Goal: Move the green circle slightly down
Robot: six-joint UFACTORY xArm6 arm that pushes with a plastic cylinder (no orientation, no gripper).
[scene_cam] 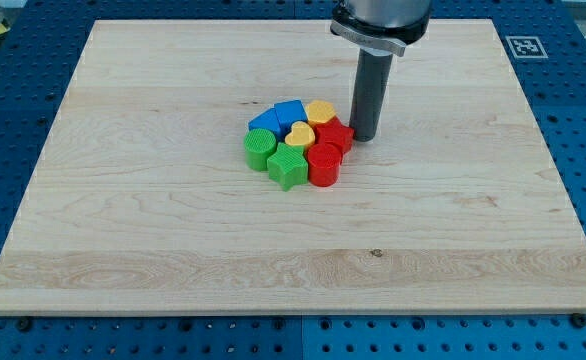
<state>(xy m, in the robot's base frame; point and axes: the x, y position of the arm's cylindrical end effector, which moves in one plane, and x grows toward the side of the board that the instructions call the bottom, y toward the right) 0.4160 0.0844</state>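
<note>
At cluster's right: my tip [363, 137]; green circle [260, 148] opposite side.

Tip [363, 137] right of blocks [298, 142] — touching.

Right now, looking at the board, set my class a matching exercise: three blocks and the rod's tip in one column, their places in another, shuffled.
1. green circle
2. green star
3. red cylinder
4. my tip

a. bottom right of the cluster
b. beside the cluster's right edge
c. cluster's left end
d. bottom middle of the cluster

Pairs: 1-c, 2-d, 3-a, 4-b
</note>
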